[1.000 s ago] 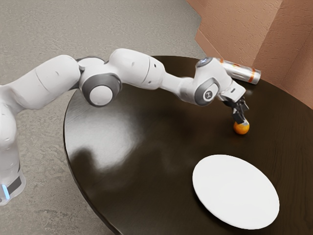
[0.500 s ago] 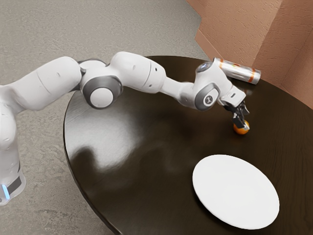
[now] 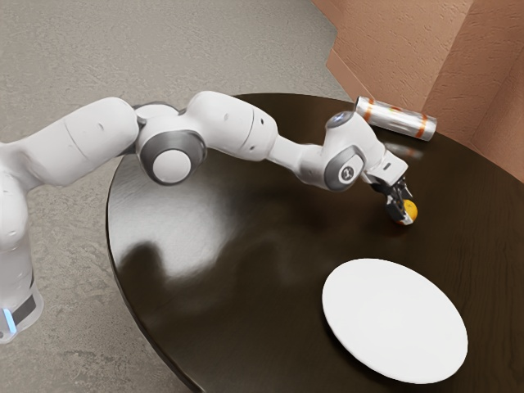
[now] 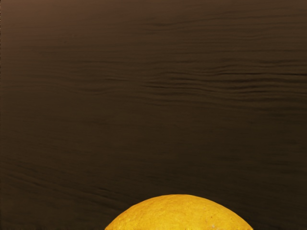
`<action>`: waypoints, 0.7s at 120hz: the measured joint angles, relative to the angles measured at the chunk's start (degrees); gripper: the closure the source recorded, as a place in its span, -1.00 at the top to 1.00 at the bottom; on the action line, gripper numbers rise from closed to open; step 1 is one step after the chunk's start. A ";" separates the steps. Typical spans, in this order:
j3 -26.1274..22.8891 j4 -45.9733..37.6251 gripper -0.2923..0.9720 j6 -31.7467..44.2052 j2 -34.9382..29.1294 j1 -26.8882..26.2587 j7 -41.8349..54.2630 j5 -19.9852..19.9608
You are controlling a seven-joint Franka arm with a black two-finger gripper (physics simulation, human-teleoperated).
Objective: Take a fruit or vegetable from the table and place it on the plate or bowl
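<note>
An orange [image 3: 409,212] lies on the dark round table [image 3: 246,246], toward the exterior view's right. My gripper [image 3: 400,208] has come down over it, open, with its black fingers [image 3: 397,210] straddling the fruit; one finger hides the orange's near-left side. In the wrist view the orange [image 4: 178,213] bulges up just under my hand, with bare tabletop [image 4: 153,96] beyond it. The white plate [image 3: 394,318] lies flat near the table's front edge, below and a little left of the orange in the exterior view.
A silver cylinder with orange bands [image 3: 395,117] lies on its side at the table's far edge, behind my hand. Brick-coloured walls [image 3: 426,49] rise close behind it. Bare tabletop stretches between the orange and the plate.
My hand has sunk from just above the orange to down around it, and the forearm has dropped lower. The orange and plate have stayed put.
</note>
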 joint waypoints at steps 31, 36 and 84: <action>-0.68 0.00 0.51 0.01 0.63 0.08 -0.17 -0.01; -0.74 0.00 0.48 0.02 0.65 0.09 -0.20 -0.03; -0.14 -0.30 -0.05 1.35 -0.46 -0.10 -4.11 -1.55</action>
